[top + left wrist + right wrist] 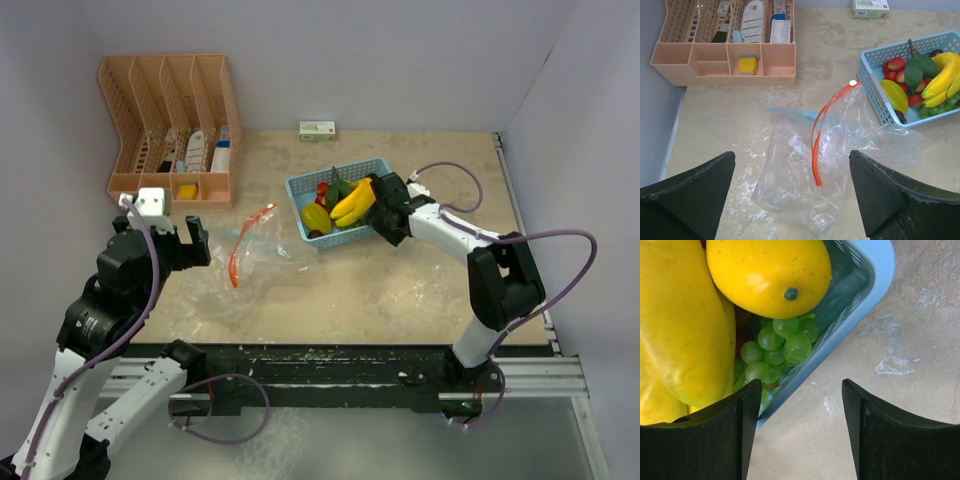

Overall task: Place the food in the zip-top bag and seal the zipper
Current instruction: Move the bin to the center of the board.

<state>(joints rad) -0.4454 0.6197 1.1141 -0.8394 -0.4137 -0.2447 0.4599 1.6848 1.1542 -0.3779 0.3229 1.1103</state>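
A clear zip-top bag (262,268) (805,175) lies crumpled on the table, its orange zipper strip (238,252) (821,135) curling upward. The food sits in a light-blue basket (300,200) (872,95): yellow bananas (352,203) (942,75) (685,325), a yellow fruit (767,275), green grapes (782,347) and red pieces (896,64). My left gripper (168,240) (791,155) hovers open, left of and above the bag, holding nothing. My right gripper (385,215) (802,390) is open at the basket's right corner, one finger over the rim by the grapes, the other over bare table.
A peach desk organizer (170,130) (725,50) with small items stands at the back left. A small white and green box (317,129) (870,7) lies by the back wall. Walls close in the left, back and right sides.
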